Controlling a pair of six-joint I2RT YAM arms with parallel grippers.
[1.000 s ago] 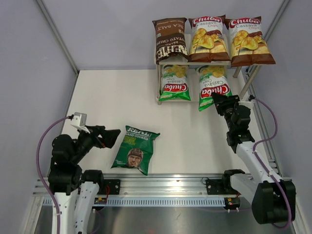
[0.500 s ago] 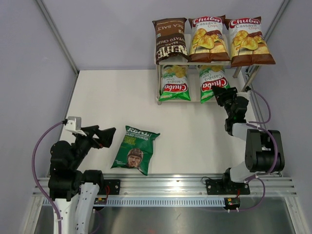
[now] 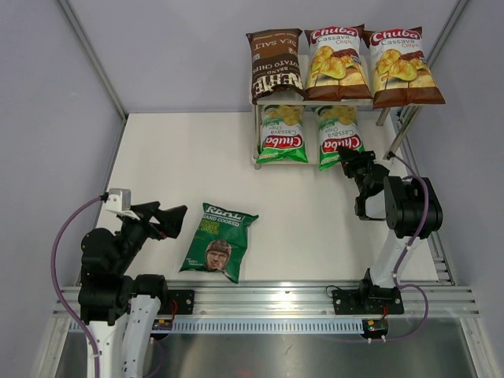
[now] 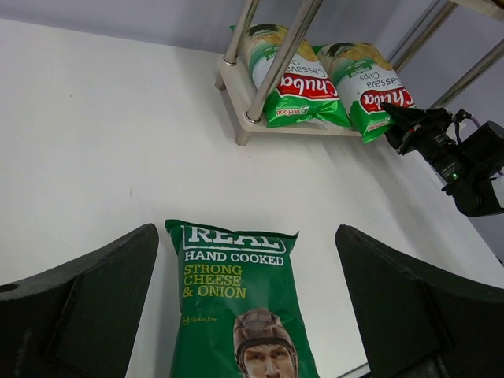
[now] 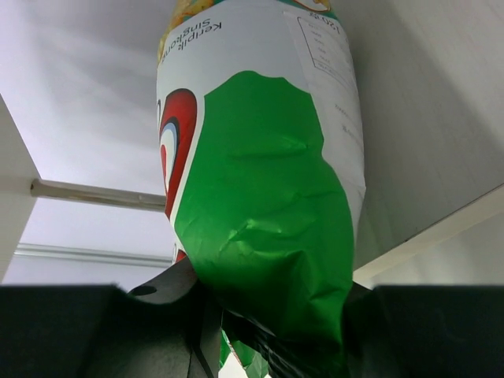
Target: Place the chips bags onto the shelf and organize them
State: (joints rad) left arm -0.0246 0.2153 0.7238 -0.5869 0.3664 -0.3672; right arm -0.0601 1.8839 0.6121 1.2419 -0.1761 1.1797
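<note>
The dark green REAL bag (image 3: pixel 219 242) lies flat on the white desk (image 3: pixel 181 165), face up, near the front edge and well apart from the shelf (image 4: pixel 279 67). The left fingers (image 4: pixel 79 315) are spread wide and hold nothing. They point toward the bag's left edge from just beside it, and in the left wrist view the bag sits between the two of them, lower down.

On the shelf's upper board three bags stand in a row: the dark brown Kettle sea salt bag (image 3: pixel 275 65) on the left, then one brown-and-white Chuba bag (image 3: pixel 337 61) and a second brown-and-white Chuba bag (image 3: pixel 402 66). On the lower board lie two green-and-white bags. The left green Chuba bag (image 3: pixel 282 134) rests by the front left leg, and the right green Chuba bag (image 3: pixel 340 135) lies next to it, with its near end hanging past the board's front edge.

The right fingers (image 5: pixel 441 331) are clamped on that overhanging end. In the right wrist view the crumpled green foil is pinched between them while the rest of the bag reaches back under the upper board.
</note>
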